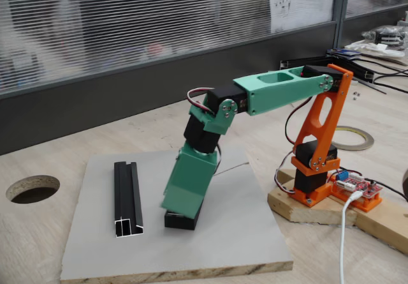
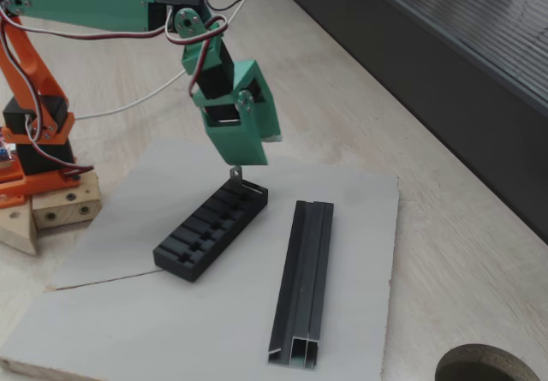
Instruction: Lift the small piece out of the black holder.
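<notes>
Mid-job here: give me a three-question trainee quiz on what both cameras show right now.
1. True or false: the gripper hangs over the channel rail.
2. At which end of the black holder does the small piece stand: A) the end nearest the gripper, B) the opposite end?
3. Fill in: holder and rail both rest on a grey ____.

Key: 1 false, it is over the holder. 2 A. 3 board.
</notes>
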`<state>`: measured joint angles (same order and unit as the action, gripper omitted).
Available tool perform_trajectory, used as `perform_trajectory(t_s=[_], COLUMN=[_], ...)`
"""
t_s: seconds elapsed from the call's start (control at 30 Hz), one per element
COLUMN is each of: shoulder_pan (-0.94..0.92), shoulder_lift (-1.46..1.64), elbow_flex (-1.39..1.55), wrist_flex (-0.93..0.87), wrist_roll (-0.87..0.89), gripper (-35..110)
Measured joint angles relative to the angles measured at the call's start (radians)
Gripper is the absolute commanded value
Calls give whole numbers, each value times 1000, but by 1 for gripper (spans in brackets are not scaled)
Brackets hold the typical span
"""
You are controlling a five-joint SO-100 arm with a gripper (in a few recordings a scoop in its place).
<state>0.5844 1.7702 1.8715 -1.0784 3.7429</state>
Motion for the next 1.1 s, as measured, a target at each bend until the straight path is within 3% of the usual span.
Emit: perform_trajectory(t_s=[0.2, 0.3, 1.1], shoulder_pan=[5, 0, -5], shoulder_lift=[153, 209, 98], elbow_flex=[-5, -44, -63], wrist_flex=[-347, -408, -431], wrist_roll=[5, 0, 0], gripper=[37, 36, 36])
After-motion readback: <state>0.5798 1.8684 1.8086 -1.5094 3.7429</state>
